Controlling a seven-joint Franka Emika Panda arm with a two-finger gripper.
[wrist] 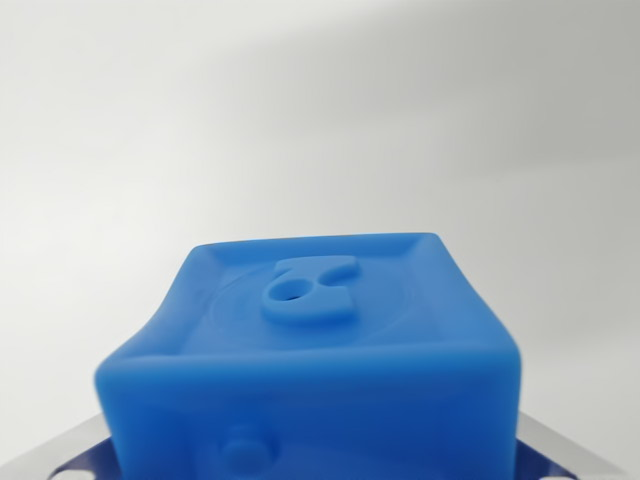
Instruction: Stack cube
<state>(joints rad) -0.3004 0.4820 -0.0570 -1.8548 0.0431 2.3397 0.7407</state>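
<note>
A soft blue cube fills the lower half of the wrist view, very close to the camera. Its upper face has a raised round emblem with a small hole. My gripper is shut on the cube: metal fingers show at the bottom left and bottom right corners, pressed against its sides, which bulge slightly. No second cube is in view. The cube hides whatever lies beneath it.
Behind the cube there is only a plain, blurred white-grey surface, with a soft shadow band across the top of the view.
</note>
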